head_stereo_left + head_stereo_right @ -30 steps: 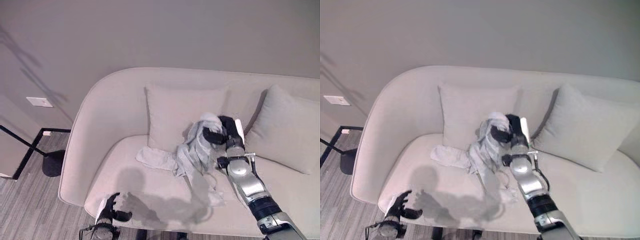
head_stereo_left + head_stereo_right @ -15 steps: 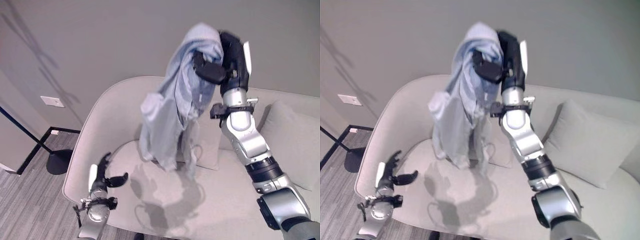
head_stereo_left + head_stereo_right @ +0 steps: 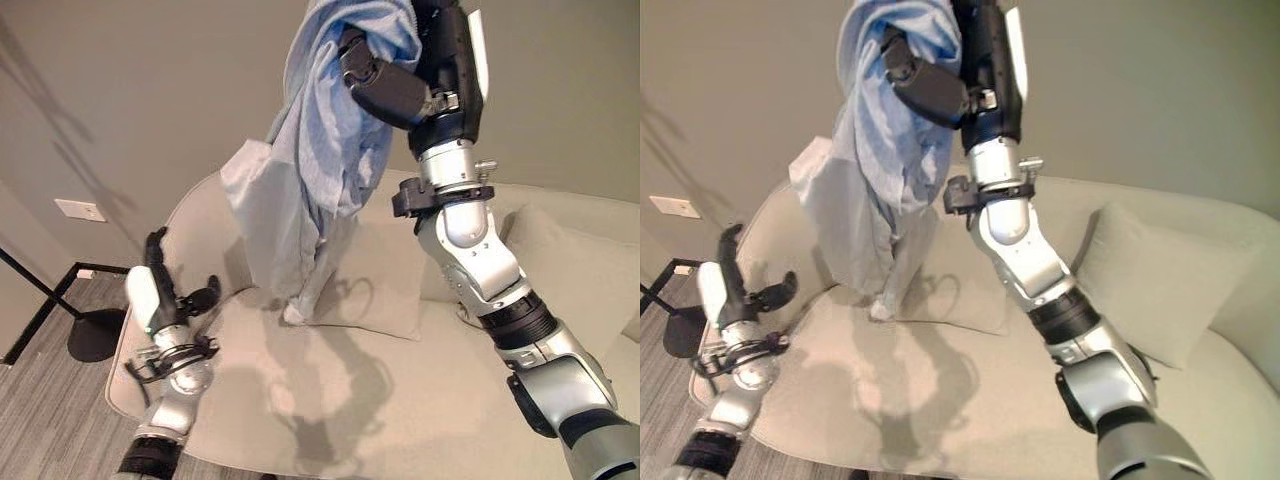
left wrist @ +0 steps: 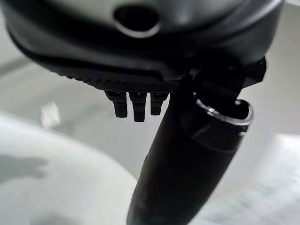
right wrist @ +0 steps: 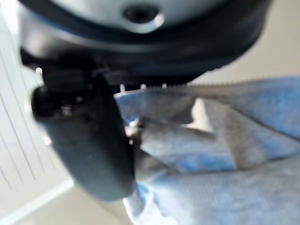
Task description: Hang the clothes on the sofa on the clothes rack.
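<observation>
Beige sofa (image 3: 330,420) on striped grey floor (image 3: 50,420); two cushions (image 3: 375,290) (image 3: 575,275) against backrest.

2 head eyes looking down at sofa (image 3: 420,400), wrist cameras close along hands

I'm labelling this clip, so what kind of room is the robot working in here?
Probably a living room or lounge: a curved beige sofa with cushions against a plain wall, a wall socket, and grey wood-look flooring.
</observation>
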Controlling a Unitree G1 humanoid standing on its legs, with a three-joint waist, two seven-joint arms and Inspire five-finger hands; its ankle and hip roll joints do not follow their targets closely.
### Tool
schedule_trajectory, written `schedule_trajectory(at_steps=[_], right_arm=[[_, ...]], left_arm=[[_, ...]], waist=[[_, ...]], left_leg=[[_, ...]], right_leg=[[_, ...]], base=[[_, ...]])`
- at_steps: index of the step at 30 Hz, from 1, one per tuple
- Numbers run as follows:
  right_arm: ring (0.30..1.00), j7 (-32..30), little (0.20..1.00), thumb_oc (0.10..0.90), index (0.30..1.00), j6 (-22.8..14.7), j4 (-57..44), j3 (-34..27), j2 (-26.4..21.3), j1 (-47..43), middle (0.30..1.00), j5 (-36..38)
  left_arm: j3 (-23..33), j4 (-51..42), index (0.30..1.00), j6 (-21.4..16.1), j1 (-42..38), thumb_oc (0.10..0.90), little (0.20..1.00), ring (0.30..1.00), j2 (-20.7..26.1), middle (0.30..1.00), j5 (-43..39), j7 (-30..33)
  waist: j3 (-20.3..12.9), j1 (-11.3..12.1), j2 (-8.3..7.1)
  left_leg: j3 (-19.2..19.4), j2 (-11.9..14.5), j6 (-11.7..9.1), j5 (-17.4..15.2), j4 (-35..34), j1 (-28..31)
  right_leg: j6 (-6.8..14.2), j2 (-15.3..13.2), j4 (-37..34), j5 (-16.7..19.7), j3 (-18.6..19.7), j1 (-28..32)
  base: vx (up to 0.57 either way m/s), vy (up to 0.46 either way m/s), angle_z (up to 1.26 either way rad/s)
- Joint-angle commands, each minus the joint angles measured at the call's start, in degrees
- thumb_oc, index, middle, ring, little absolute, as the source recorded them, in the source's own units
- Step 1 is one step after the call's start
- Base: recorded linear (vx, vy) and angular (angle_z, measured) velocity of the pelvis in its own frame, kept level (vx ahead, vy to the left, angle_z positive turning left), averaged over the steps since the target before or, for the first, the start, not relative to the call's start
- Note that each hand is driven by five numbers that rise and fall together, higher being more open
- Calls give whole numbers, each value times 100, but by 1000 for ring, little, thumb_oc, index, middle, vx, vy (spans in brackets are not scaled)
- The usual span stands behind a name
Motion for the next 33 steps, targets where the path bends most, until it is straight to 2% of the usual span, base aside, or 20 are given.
schedule_trajectory(at_steps=[1, 7, 8, 9, 11, 12, 16, 22, 23, 27, 28, 30, 31, 32, 33], right_arm=[[300, 128, 300, 400, 300, -795, -197, -127, 207, -1005, 300, 427], [300, 394, 300, 400, 300, -954, -627, 401, 627, -930, 300, 1050], [300, 394, 300, 400, 300, -954, -629, 401, 620, -932, 300, 1050], [300, 410, 300, 400, 300, -974, -808, 495, 717, -870, 300, 1039], [300, 401, 300, 400, 300, -1010, -944, 554, 826, -791, 300, 1009], [300, 394, 300, 400, 300, -1055, -1012, 583, 841, -767, 300, 1002], [300, 337, 300, 400, 300, -1118, -1238, 568, 782, -657, 300, 911], [300, 202, 300, 400, 300, -1123, -1495, 350, 421, -319, 300, 715], [300, 157, 300, 400, 300, -1110, -1510, 199, 297, -238, 300, 652], [300, 77, 300, 400, 300, -1069, -1492, -106, 71, -200, 300, 541], [300, 85, 300, 400, 300, -1064, -1444, -290, -66, -222, 300, 519], [300, 90, 300, 400, 300, -1053, -1394, -487, -264, -272, 300, 465], [300, 122, 300, 400, 300, -1056, -1372, -665, -400, -208, 300, 451], [300, 123, 300, 400, 300, -1055, -1374, -665, -394, -202, 300, 452], [300, 184, 300, 400, 300, -1103, -1397, -957, -681, -33, 300, 312]], left_arm=[[-698, 84, 900, -743, -963, 800, 900, 900, 201, 900, -64, -206], [-1662, 1189, 900, -660, -2023, 800, 900, 900, -556, 900, -614, -353], [-1666, 1209, 900, -670, -2038, 800, 900, 900, -565, 900, -615, -350], [-1810, 1444, 900, -671, -2361, 800, 900, 900, -793, 900, -905, -387], [-1888, 1781, 900, -618, -2678, 800, 900, 900, -985, 900, -972, -340], [-1904, 1987, 300, -601, -2829, 400, 300, 300, -1057, 300, -1044, -315], [-1738, 2209, 300, -562, -2910, 400, 300, 300, -1098, 300, -1250, -262], [-1108, 1575, 300, -523, -2358, 400, 300, 300, -814, 300, -1376, 30], [-806, 1227, 300, -530, -2010, 400, 300, 300, -671, 300, -1382, 87], [-332, 490, 300, -552, -1192, 400, 300, 300, -399, 300, -1279, 27], [-86, 88, 300, -576, -689, 400, 300, 300, -239, 300, -1167, -56], [288, -318, 300, -609, -181, 400, 300, 300, -16, 300, -1044, -100], [664, -657, 300, -641, 252, 400, 300, 300, 146, 300, -957, -115], [671, -676, 300, -631, 270, 400, 300, 300, 148, 300, -956, -119], [1331, -1132, 300, -677, 960, 400, 300, 300, 397, 300, -668, -34]], waist=[[-706, -26, 3], [-707, -291, 18], [-702, -288, 21], [-696, -365, 37], [-696, -448, 61], [-695, -477, 69], [-680, -558, 106], [-662, -543, 118], [-642, -495, 115], [-606, -381, 97], [-590, -305, 78], [-554, -197, 63], [-505, -95, 47], [-513, -104, 45], [-395, 130, 51]], left_leg=[[188, -19, 101, -445, 12, 37], [259, -44, 102, -458, 12, 50], [258, -44, 102, -459, 12, 50], [268, -55, 104, -457, 12, 46], [311, -61, 105, -470, 12, 47], [333, -63, 104, -472, 12, 49], [411, -54, 104, -503, 12, 86], [476, -15, 99, -543, 12, 134], [465, -1, 91, -540, 12, 136], [407, 36, 68, -521, 12, 144], [369, 55, 54, -499, 12, 120], [307, 91, 32, -464, 12, 90], [250, 99, 21, -376, 12, 21], [245, 99, 20, -375, 12, 18], [108, 135, -3, -291, 12, -112]], right_leg=[[405, -235, 91, -860, 16, 405], [420, -241, 91, -837, 100, 370], [421, -241, 91, -837, 99, 370], [429, -251, 91, -820, 120, 350], [444, -264, 91, -799, 161, 324], [447, -262, 91, -791, 186, 312], [457, -255, 91, -784, 265, 291], [457, -224, 91, -824, 322, 301], [446, -209, 91, -852, 306, 311], [413, -171, 91, -909, 242, 355], [398, -152, 91, -937, 194, 358], [379, -119, 91, -976, 130, 363], [366, -115, 91, -951, 69, 328], [365, -115, 91, -952, 64, 327], [346, -78, 91, -980, -44, 283]], base=[[-21, 2, -8], [6, 7, -8], [10, 10, -10], [7, 10, -16], [11, 12, -8], [23, 8, -4], [27, 8, -17], [32, -15, -12], [33, -28, -7], [32, -43, 6], [25, -68, 21], [6, -72, 20], [-15, -46, 41], [-6, -68, 43], [37, -57, 30]])
